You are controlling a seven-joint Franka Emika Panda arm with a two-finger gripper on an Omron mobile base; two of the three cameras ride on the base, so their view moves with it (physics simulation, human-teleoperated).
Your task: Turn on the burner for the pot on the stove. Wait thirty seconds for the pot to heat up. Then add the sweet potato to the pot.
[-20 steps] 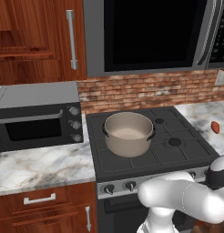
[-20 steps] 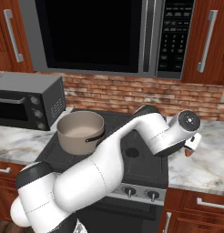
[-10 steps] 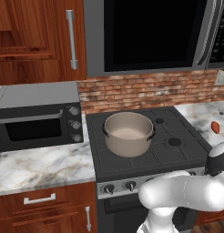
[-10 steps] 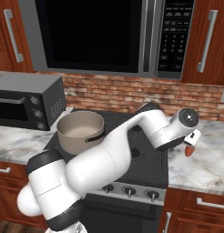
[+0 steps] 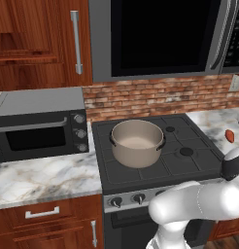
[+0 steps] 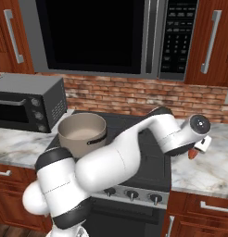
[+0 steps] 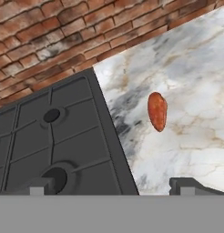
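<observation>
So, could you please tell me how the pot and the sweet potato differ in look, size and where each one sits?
The pot is wide, round and dull grey-beige; the sweet potato is a small, reddish-orange oblong with tapered ends. The pot stands upright on the stove, while the sweet potato lies flat on the marble counter to the stove's right. The pot has two dark side handles; the sweet potato has none. Nothing grips either one.

A red-brown brick backsplash [image 5: 160,97] runs along the rear wall; above it hangs a steel-framed microwave [image 5: 160,39] with a black door and a dark keypad at its right side; reddish wooden upper cabinets [image 5: 39,44] with long steel bar handles flank it; a grey toaster oven [image 5: 41,124] with three side knobs stands on the white-and-grey marble countertop [image 5: 43,177]; wooden drawers [image 5: 43,214] with steel pulls sit below; lighting is even.
</observation>
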